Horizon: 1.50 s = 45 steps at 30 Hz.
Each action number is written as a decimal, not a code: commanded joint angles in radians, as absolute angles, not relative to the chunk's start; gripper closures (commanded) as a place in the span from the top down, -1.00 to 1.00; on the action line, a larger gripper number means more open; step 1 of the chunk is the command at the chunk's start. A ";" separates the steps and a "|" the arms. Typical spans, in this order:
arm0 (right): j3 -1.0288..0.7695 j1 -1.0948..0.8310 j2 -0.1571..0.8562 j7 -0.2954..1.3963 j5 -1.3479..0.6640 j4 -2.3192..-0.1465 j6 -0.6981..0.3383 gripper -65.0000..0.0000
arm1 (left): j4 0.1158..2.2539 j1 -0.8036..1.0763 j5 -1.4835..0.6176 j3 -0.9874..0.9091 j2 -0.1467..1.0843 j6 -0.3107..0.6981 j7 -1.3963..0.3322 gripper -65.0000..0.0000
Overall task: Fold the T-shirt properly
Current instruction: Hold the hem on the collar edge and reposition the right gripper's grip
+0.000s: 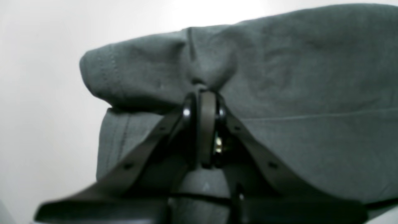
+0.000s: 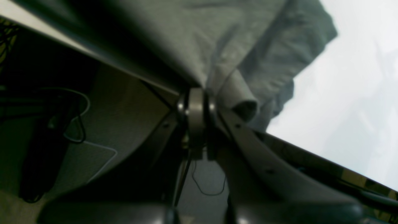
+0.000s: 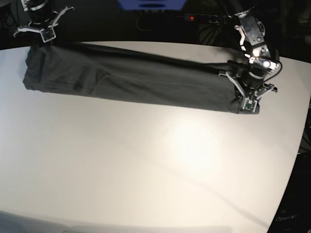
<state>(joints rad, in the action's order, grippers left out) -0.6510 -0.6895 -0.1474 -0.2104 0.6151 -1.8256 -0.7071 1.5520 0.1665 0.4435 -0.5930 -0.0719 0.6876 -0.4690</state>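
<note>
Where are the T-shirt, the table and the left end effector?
T-shirt (image 3: 131,80), base view, middle of the cloth.
Table (image 3: 146,165), base view, bare white top.
Left end effector (image 1: 203,88), left wrist view, closed tips pinching cloth.

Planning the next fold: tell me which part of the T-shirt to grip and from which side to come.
Grip the T-shirt at its two short ends, coming in from beyond each end. It lies as a long narrow band across the table, so end grips keep it taut. The left pincer and right pincer are shut on bunched cloth there, which suggests these spots hold.
</note>
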 commanded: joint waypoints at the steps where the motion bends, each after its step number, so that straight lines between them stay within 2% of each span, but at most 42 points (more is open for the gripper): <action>1: -0.659 -0.697 -0.140 -0.228 0.598 -1.839 -0.698 -0.89 | 1.520 0.206 0.544 -0.605 -0.073 0.698 -0.650 -0.92; 3: -0.661 -0.697 -0.140 -0.228 0.598 -1.839 -0.698 -0.71 | 1.520 0.206 0.544 -0.605 -0.073 0.698 -0.650 -0.92; 8: -0.662 -0.696 -0.136 -0.229 0.596 -1.813 -0.698 -0.08 | 1.520 0.206 0.542 -0.605 -0.074 0.698 -0.650 -0.92; 10: -0.661 -0.687 -0.136 -0.229 0.596 -1.804 -0.698 0.04 | 1.520 0.206 0.541 -0.605 -0.073 0.698 -0.650 -0.92; 17: -0.667 -0.667 -0.111 -0.219 0.599 -1.797 -0.698 0.09 | 1.521 0.206 0.542 -0.605 -0.073 0.698 -0.650 -0.92; 25: -0.812 -0.604 -0.073 -0.228 0.601 -1.728 -0.698 0.09 | 1.526 0.206 0.542 -0.605 -0.073 0.698 -0.650 -0.92; 29: -0.875 -0.572 -0.050 -0.228 0.598 -1.712 -0.698 0.03 | 1.527 0.206 0.542 -0.605 -0.073 0.698 -0.650 -0.92; 30: -0.881 -0.570 -0.050 -0.228 0.598 -1.718 -0.698 -0.06 | 1.527 0.206 0.544 -0.605 -0.073 0.698 -0.650 -0.92; 32: -0.881 -0.565 -0.050 -0.229 0.596 -1.748 -0.698 -0.36 | 1.526 0.206 0.544 -0.605 -0.073 0.698 -0.650 -0.92; 35: -0.875 -0.559 -0.056 -0.229 0.593 -1.790 -0.698 -0.96 | 1.526 0.206 0.544 -0.605 -0.076 0.698 -0.650 -0.92; 36: -0.869 -0.542 -0.061 -0.229 0.593 -1.794 -0.698 -1.00 | 1.526 0.206 0.544 -0.605 -0.076 0.698 -0.650 -0.92; 45: -0.777 -0.437 -0.071 -0.219 0.593 -1.788 -0.698 -0.98 | 1.529 0.220 0.545 -0.605 -0.079 0.698 -0.651 -0.92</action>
<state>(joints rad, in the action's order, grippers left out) -0.7700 -0.4343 -0.0830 -0.1989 0.6109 -1.7737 -0.7071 1.5532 0.1757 0.4423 -0.5949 -0.0750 0.6807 -0.4622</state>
